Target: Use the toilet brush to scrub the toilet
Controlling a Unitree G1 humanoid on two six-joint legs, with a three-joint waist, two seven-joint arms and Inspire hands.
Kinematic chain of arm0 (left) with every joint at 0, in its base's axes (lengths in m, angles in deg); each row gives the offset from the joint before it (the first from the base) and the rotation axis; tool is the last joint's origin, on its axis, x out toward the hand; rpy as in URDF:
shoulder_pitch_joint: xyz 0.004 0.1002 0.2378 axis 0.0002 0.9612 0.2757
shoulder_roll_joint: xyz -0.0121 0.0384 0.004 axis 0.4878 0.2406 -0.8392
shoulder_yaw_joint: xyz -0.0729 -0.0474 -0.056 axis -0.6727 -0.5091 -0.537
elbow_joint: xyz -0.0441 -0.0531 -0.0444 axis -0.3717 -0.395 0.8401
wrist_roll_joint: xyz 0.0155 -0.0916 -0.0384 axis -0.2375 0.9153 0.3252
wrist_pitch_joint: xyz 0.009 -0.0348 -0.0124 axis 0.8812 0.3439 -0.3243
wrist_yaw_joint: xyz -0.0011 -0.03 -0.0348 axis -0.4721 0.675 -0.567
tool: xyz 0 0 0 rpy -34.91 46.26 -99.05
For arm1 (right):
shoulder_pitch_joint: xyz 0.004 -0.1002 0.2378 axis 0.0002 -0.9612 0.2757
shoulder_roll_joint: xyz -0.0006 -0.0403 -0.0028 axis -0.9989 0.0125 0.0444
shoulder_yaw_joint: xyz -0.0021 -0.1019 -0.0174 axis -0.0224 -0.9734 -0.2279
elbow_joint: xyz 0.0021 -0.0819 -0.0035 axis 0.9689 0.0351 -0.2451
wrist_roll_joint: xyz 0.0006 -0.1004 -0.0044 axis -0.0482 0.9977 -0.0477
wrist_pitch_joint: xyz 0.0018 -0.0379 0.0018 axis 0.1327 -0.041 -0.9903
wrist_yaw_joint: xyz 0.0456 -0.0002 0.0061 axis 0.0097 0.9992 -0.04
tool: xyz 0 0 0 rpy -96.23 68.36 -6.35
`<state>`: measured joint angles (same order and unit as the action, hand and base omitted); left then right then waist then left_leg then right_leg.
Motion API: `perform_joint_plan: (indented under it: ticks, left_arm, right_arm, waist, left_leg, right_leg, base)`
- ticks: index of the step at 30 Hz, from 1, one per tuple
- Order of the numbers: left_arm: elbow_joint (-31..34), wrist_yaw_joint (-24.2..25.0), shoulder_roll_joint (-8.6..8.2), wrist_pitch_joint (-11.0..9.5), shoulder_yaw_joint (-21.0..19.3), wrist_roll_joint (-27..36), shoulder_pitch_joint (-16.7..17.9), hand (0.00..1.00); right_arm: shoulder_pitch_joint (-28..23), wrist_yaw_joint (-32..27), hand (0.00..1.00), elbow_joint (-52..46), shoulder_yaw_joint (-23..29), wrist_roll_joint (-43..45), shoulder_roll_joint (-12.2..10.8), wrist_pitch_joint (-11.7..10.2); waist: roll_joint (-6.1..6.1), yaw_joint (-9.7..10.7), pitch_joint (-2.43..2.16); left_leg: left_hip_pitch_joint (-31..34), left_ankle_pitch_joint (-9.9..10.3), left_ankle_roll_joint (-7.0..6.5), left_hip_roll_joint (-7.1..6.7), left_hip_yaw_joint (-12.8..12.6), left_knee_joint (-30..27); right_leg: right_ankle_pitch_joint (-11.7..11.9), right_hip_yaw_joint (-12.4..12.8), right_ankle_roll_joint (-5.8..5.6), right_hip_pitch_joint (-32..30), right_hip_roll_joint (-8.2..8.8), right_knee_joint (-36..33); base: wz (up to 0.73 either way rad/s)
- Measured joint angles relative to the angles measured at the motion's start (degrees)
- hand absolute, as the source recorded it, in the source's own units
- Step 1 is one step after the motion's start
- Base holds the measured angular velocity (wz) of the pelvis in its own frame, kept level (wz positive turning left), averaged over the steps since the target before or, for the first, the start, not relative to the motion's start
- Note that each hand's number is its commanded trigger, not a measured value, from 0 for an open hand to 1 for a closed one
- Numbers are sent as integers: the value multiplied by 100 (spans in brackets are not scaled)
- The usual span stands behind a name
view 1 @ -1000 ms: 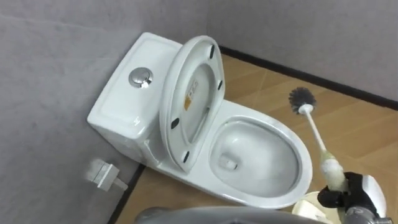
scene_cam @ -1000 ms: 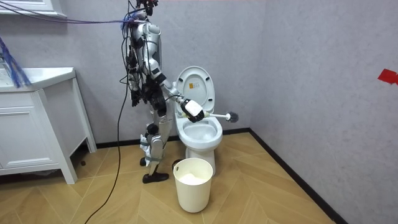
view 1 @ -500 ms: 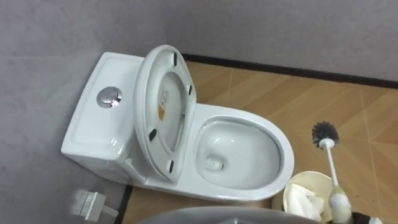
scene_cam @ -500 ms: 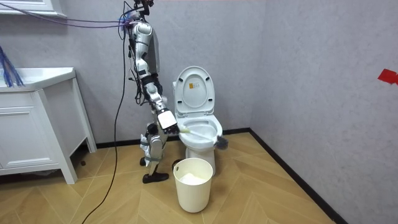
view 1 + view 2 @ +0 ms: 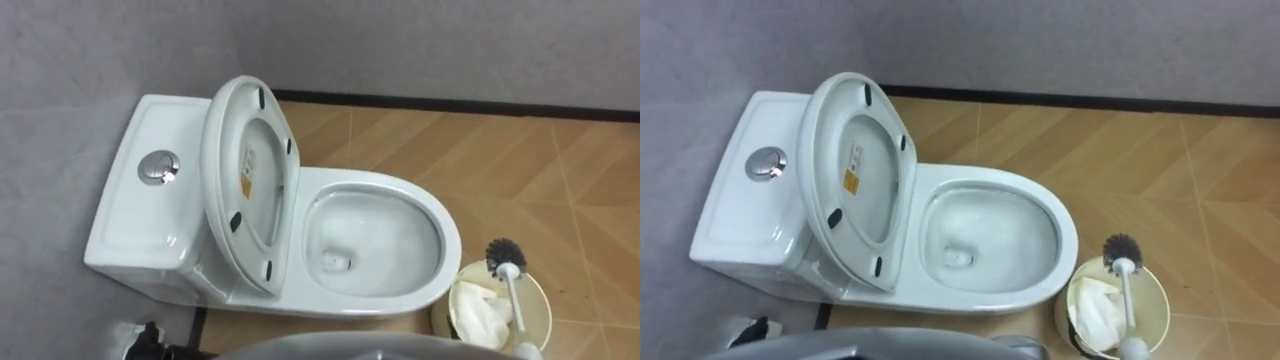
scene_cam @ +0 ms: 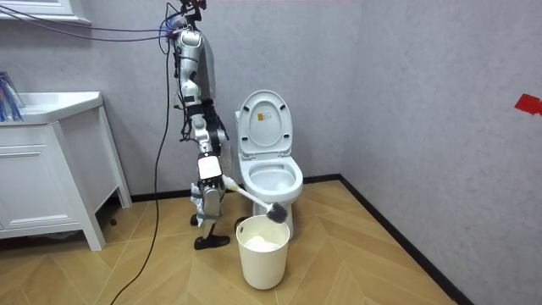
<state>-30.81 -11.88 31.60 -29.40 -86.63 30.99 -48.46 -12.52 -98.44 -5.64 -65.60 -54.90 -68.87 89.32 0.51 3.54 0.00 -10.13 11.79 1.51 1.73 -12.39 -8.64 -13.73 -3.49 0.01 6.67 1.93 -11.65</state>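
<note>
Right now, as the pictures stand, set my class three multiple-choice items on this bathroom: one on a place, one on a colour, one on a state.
1. Where is the head of the toilet brush?
A. Inside the bowl
B. Over the waste bin
C. On top of the tank

2. What colour is the flush button?
A. Silver
B. Red
C. Black

3. How does the toilet lid stand?
A. Shut over the bowl
B. Lying on the floor
C. Raised

Answers:
1. B, as the bristles sit at the bin's rim, beside the toilet.
2. A, as the round button shines metallic on the white tank.
3. C, as the bowl lies open with the lid standing behind it.
</note>
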Motion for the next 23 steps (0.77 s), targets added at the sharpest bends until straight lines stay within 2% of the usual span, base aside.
perform_joint_plan:
  ticks: [3, 4, 7, 16, 20, 23]
  left_arm:
    - [-4, 42, 1, 16, -12, -185, 17, 0]
    - [2, 42, -1, 17, -34, -246, 55, 0]
    - [21, 43, 0, 25, -54, -262, 105, 0]
    - [19, 66, -2, 257, -159, -327, 131, 0]
    - [16, 66, -2, 454, -152, -387, 215, 0]
    - [-12, 66, -4, 518, -92, -389, 244, 0]
  right_arm:
    - [16, 66, 0, 153, 11, -220, -23, 94]
    - [15, 104, 0, 212, 28, -372, -35, 116]
    - [10, 233, 0, 325, 158, -623, -61, 123]
    - [-2, 737, 0, 370, 231, -644, -102, 408]
    - [1, 959, 0, 391, 222, -633, -106, 601]
    - [8, 1113, 0, 391, 51, -637, -105, 686]
  waist:
    - [-9, 16, -1]
    - [-11, 84, 0]
    - [-16, 109, -2]
    - [12, 149, -2]
    - [14, 154, 1]
    - [12, 134, 1]
  left_leg:
    - [-1, 0, 0, 12, -3, 0]
    - [-12, 0, 0, 13, 1, 1]
    - [-58, 0, 0, 17, -4, 7]
    - [-61, 0, 0, 28, -8, 8]
    - [-59, 0, 1, 48, -7, 8]
    - [-60, 0, 1, 61, -6, 8]
  right_leg:
    - [17, 13, 10, -11, -12, -1]
    - [17, 12, 10, 10, -12, 6]
    - [18, 20, 12, 36, -16, 7]
    - [22, 48, 19, 32, -30, 0]
    - [27, 56, 26, 29, -51, 1]
    - [34, 56, 38, 31, -64, 1]
  base:
    - [-6]
    - [4]
    - [-4]
    - [0]
    - [0]
    - [0]
